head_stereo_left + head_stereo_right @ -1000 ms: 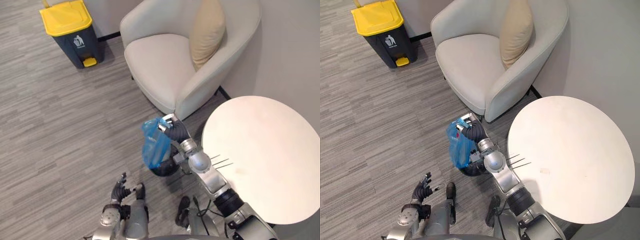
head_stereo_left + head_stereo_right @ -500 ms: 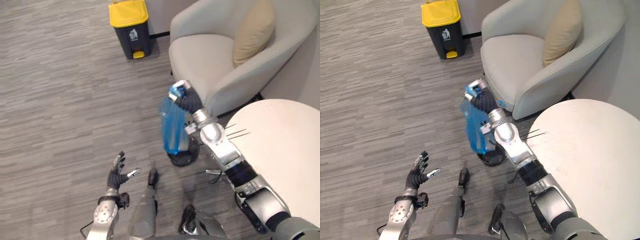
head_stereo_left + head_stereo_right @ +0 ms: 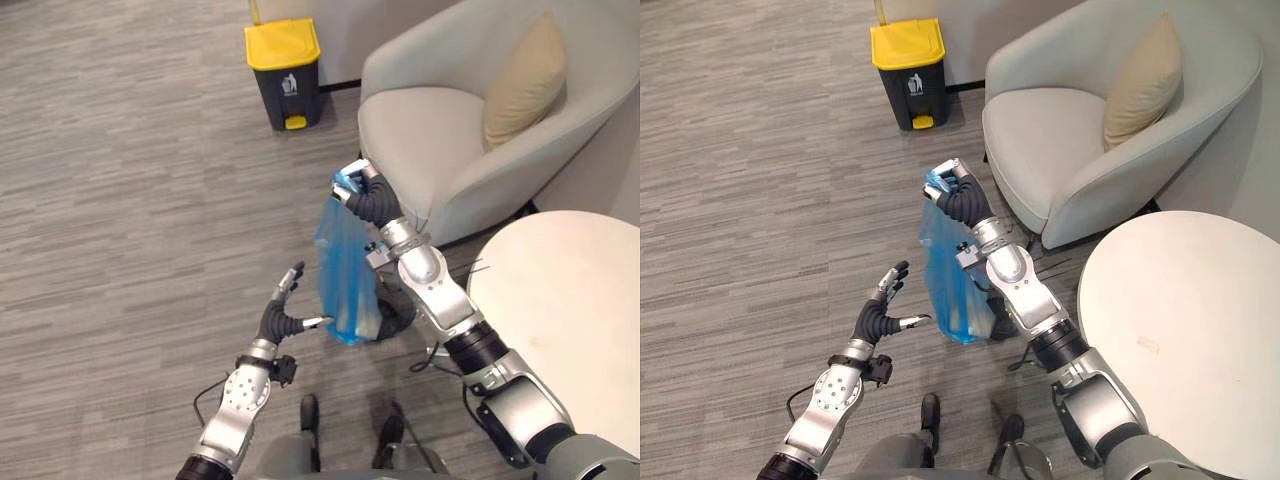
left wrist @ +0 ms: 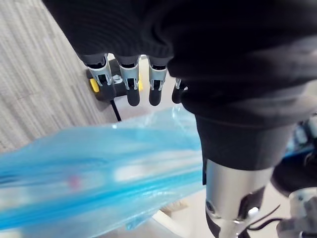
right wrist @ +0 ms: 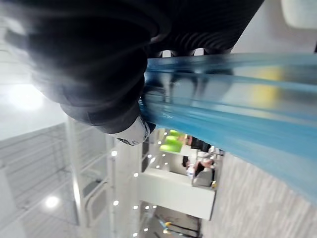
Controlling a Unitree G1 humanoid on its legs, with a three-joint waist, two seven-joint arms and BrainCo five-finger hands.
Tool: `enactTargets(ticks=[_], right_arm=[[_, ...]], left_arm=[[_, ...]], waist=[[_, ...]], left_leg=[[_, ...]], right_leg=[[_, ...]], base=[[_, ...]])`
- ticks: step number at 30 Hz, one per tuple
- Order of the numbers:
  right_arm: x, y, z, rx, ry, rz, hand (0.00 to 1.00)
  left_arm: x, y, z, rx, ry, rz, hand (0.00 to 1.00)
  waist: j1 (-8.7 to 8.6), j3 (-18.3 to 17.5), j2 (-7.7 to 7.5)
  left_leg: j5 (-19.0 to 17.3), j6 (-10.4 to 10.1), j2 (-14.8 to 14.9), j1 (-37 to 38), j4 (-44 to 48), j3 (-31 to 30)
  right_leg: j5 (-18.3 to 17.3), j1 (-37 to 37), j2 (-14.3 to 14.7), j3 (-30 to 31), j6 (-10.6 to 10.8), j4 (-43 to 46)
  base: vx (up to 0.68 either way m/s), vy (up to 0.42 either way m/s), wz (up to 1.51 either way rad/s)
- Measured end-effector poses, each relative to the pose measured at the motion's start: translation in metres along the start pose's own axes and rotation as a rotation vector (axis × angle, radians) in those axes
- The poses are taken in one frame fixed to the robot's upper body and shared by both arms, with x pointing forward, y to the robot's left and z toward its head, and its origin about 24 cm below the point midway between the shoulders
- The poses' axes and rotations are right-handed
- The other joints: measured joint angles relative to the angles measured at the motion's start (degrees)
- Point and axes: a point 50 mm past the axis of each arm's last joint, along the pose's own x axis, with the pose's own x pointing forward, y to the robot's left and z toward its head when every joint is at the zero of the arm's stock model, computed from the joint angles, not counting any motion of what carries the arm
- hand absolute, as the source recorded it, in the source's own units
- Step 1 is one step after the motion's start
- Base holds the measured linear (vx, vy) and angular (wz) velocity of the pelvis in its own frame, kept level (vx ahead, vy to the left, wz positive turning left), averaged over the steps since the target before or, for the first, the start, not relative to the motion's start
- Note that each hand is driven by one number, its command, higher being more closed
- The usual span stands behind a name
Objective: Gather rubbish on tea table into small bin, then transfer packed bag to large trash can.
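As right hand grips bag, pictogram-marked bin

The bag is translucent blue; the large trash can has a dark grey body with a yellow lid and pedal and a small white pictogram. The armchair is cream, its cushion tan, and the round tea table off-white. The floor is grey with fine streaked plank grain.
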Motion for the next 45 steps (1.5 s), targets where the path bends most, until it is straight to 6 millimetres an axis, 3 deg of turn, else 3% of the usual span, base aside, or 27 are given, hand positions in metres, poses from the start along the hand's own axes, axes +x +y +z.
enactTargets(ticks=[5,14,15,23,34,35,45], right_arm=[[-0.007,0.026,0.006,0.124,-0.022,0.099,1.0],[-0.008,0.073,0.008,0.294,0.002,0.246,1.0],[-0.009,0.078,0.007,0.305,0.012,0.259,1.0],[-0.015,0.106,-0.018,0.294,0.146,0.363,1.0],[-0.017,0.122,-0.019,0.313,0.167,0.412,1.0],[-0.018,0.123,-0.019,0.313,0.168,0.414,0.0],[-0.023,0.127,-0.021,0.214,0.156,0.463,0.0]], left_arm=[[0.013,-0.001,-0.001,0.1,0.016,0.007,0.0],[0.02,0.001,0.003,0.085,0.019,0.131,0.0],[0.02,0.0,0.003,0.08,0.019,0.146,1.0],[0.03,-0.011,0.002,0.094,0.043,0.126,1.0],[0.044,-0.006,0.015,0.035,-0.003,0.168,1.0],[0.044,-0.006,0.015,0.026,-0.001,0.17,1.0],[0.044,0.001,0.014,-0.071,0.019,0.21,1.0]], waist=[[-1.19,-2.3,-0.06],[-0.57,-3.8,-0.03],[-0.49,-4.3,-0.06],[0.85,-5.8,-0.17],[0.88,-5.9,-0.3],[0.88,-5.9,-0.34],[0.79,-6.5,-1.21]], left_leg=[[0.4,0.5,0.6,1.8,-0.2,1.1],[0.7,0.0,1.9,3.1,-0.6,1.6],[0.8,-0.1,2.1,3.1,-0.6,1.5],[1.4,-1.0,3.3,2.7,-0.6,0.5],[1.9,-1.9,4.9,2.2,-0.6,-0.3],[1.9,-1.9,5.0,2.2,-0.6,-0.3],[2.0,-2.0,5.0,1.7,-0.6,-0.1]], right_leg=[[1.4,1.6,1.1,1.6,-0.4,-1.8],[3.0,3.9,3.0,2.4,-0.8,-5.0],[3.0,3.9,3.1,2.4,-0.9,-5.1],[4.8,5.2,4.7,1.5,-2.3,-7.8],[4.4,5.3,6.5,0.7,-2.8,-8.2],[4.4,5.3,6.5,0.7,-2.9,-8.3],[4.3,4.9,6.9,1.0,-3.1,-8.6]], base=[[-0.03,0.013,-0.18],[-0.03,0.001,-0.06],[0.0,0.0,0.0],[-0.01,-0.008,0.02],[-0.01,-0.021,0.03],[0.0,0.0,0.0],[0.02,0.015,-0.01]])
